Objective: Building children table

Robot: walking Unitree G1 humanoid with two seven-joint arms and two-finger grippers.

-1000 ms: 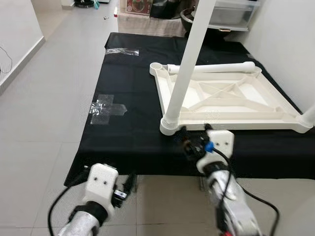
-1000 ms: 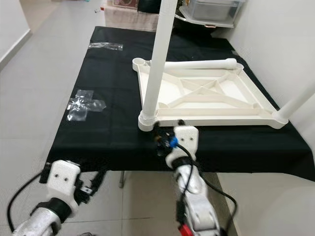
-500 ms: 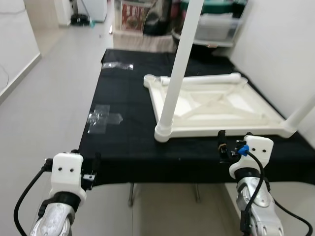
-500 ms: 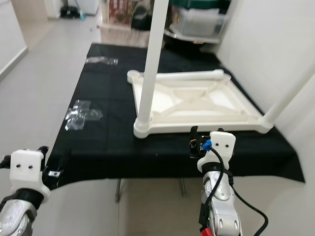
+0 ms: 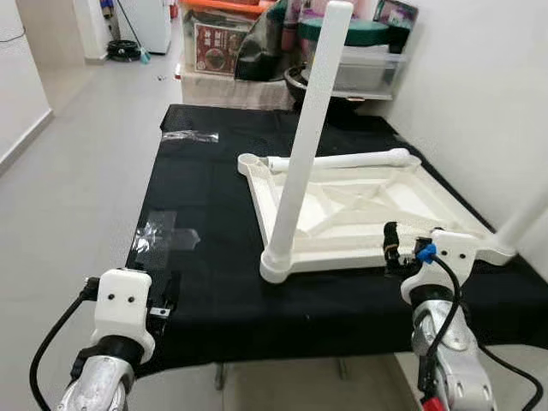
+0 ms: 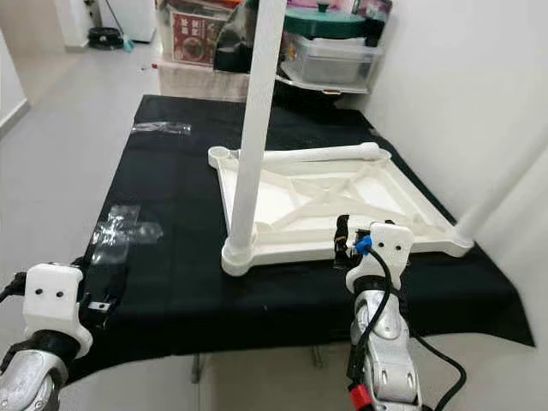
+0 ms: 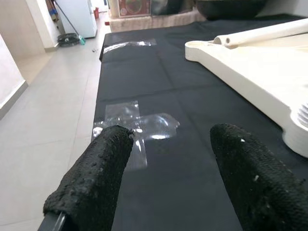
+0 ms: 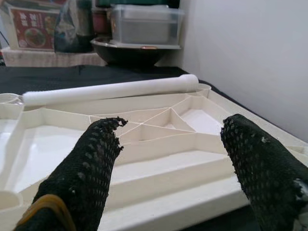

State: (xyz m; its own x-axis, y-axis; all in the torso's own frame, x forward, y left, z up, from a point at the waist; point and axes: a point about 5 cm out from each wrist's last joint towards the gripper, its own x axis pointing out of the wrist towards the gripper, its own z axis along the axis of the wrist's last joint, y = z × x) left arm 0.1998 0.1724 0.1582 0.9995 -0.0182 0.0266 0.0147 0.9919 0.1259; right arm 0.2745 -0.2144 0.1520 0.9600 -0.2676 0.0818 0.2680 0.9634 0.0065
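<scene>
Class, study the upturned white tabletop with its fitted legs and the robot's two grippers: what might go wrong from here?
1. The right gripper, open at the tabletop edge, might nudge it and sway the upright leg.
2. The loose leg lying across the far rim could roll off.
3. The left gripper may snag the black cloth.

On the bench (image 5: 214, 214), the black cloth left of the upturned white tabletop (image 5: 360, 214) lies open, broken only by flat patches of clear tape (image 5: 163, 240), with a second strip (image 5: 190, 136) near the far edge. An upright white leg (image 5: 300, 154) rises from the tabletop's near-left corner, a second leg (image 6: 505, 184) stands at the near-right corner by the wall, and a loose leg (image 5: 338, 160) lies along the far rim. Bins and bags (image 5: 342, 51) crowd a cloth-covered raised surface beyond.
</scene>
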